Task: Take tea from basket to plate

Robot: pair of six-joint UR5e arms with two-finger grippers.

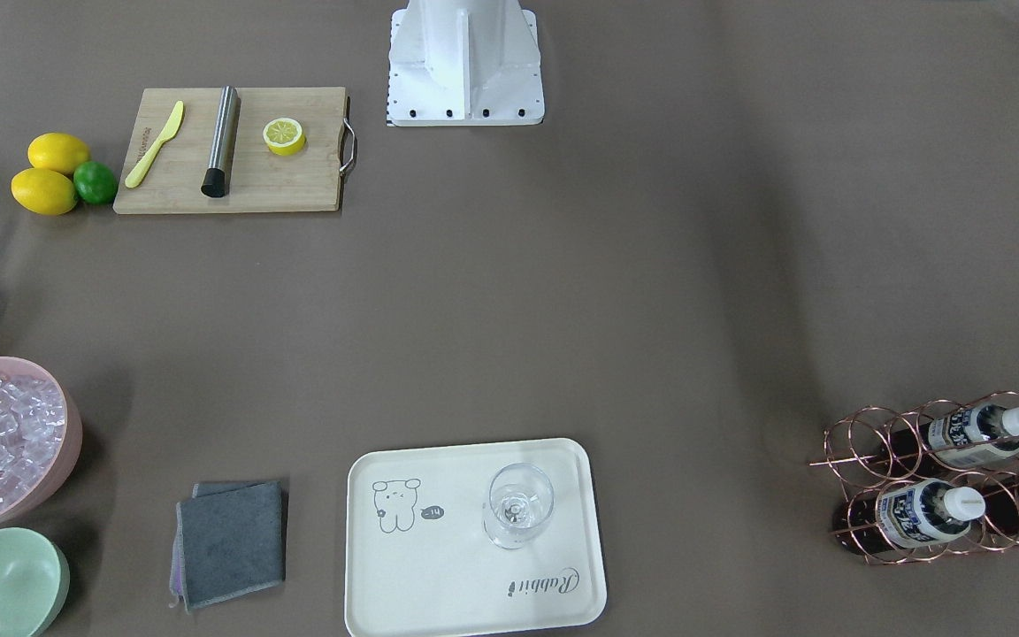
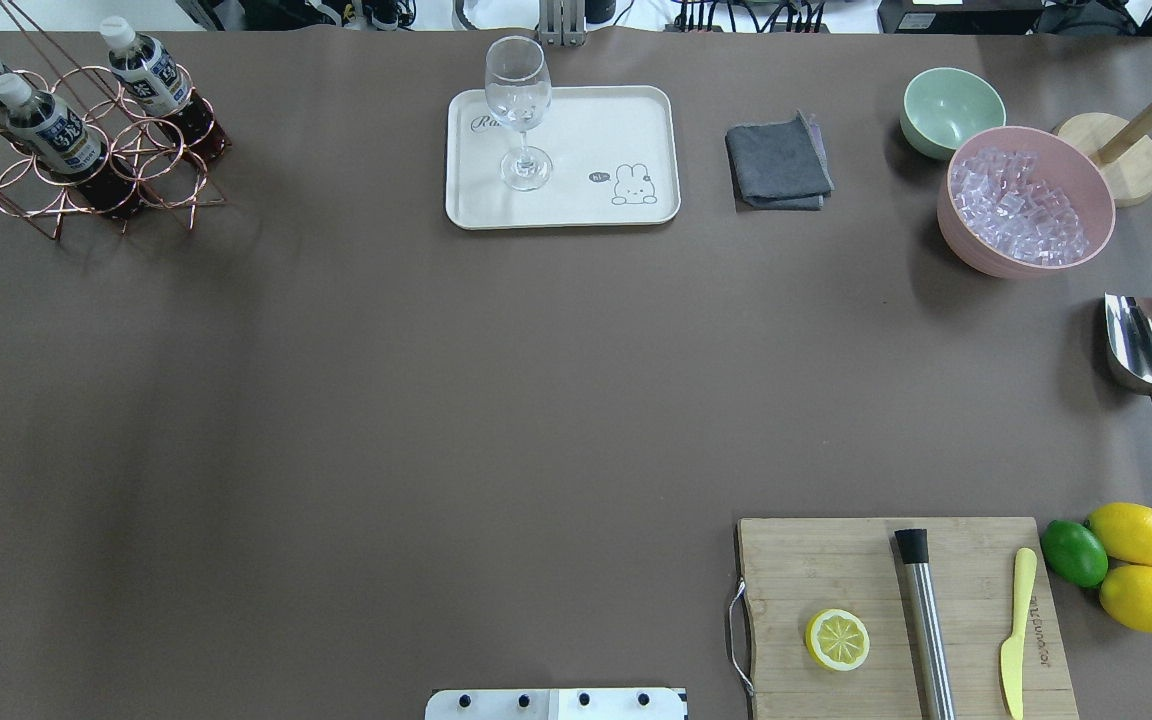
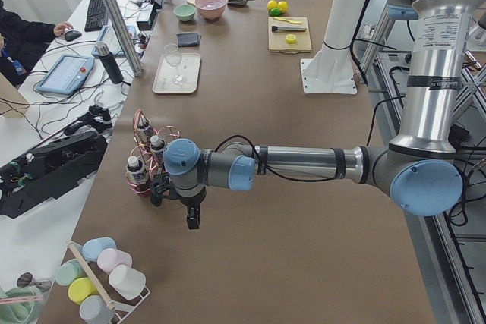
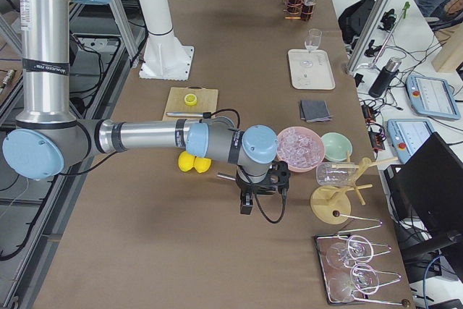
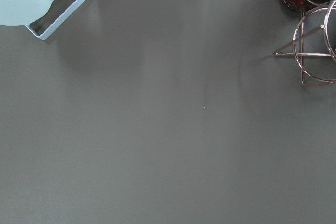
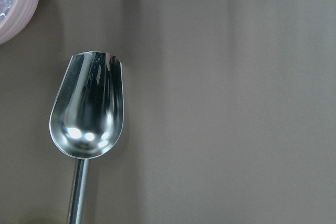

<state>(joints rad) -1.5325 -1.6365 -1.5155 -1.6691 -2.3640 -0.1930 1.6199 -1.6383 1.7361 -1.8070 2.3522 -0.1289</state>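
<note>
Three tea bottles (image 2: 46,125) with white caps lie in the copper wire basket (image 2: 86,170) at the table's far left; the basket also shows in the front view (image 1: 863,442). The cream plate (image 2: 576,130) with the rabbit drawing holds an upright wine glass (image 2: 519,110). My left gripper (image 3: 193,221) hangs above the table just beside the basket (image 3: 152,138); I cannot tell whether it is open. My right gripper (image 4: 244,206) hangs over the table's right end, above the steel scoop (image 6: 89,108); I cannot tell its state either. Neither gripper shows in the overhead or front views.
A wooden cutting board (image 2: 836,570) carries a lemon half (image 2: 837,639), a steel muddler (image 2: 926,620) and a yellow knife (image 2: 1016,630). Lemons and a lime (image 2: 1074,552) lie beside it. A pink ice bowl (image 2: 1026,200), a green bowl (image 2: 951,108) and a grey cloth (image 2: 778,160) stand at the far right.
</note>
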